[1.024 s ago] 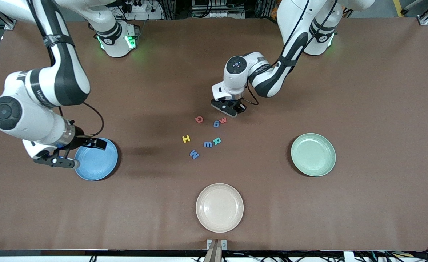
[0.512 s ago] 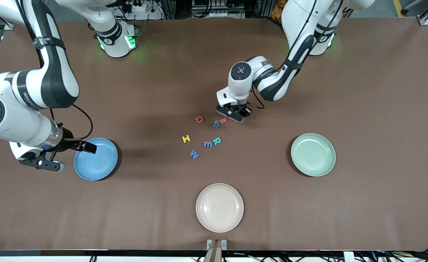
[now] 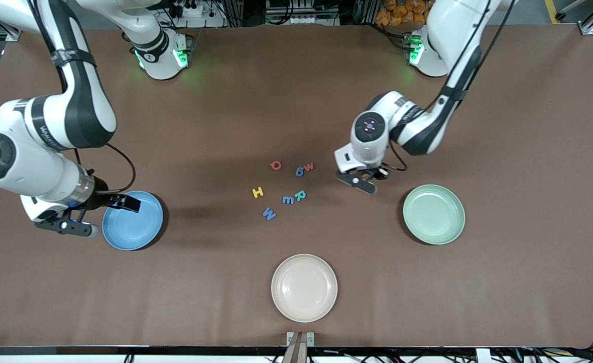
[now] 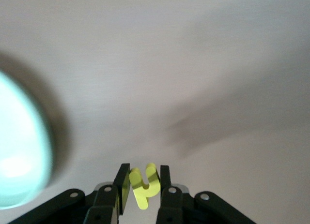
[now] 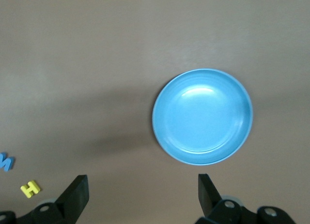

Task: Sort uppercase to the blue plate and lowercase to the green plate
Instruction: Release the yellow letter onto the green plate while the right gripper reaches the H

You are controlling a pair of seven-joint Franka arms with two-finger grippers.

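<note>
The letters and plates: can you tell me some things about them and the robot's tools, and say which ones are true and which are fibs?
1. The left tool is shut on a yellow lowercase letter. True.
2. The blue plate already has letters in it. False: it holds nothing.
3. The right tool is open, with nothing between its fingers. True.
4. The yellow H lies on the cream plate. False: it lies on the table among the other letters.
5. The green plate sits toward the left arm's end of the table. True.
6. The left tool hangs over the blue plate. False: it is over bare table beside the green plate.
</note>
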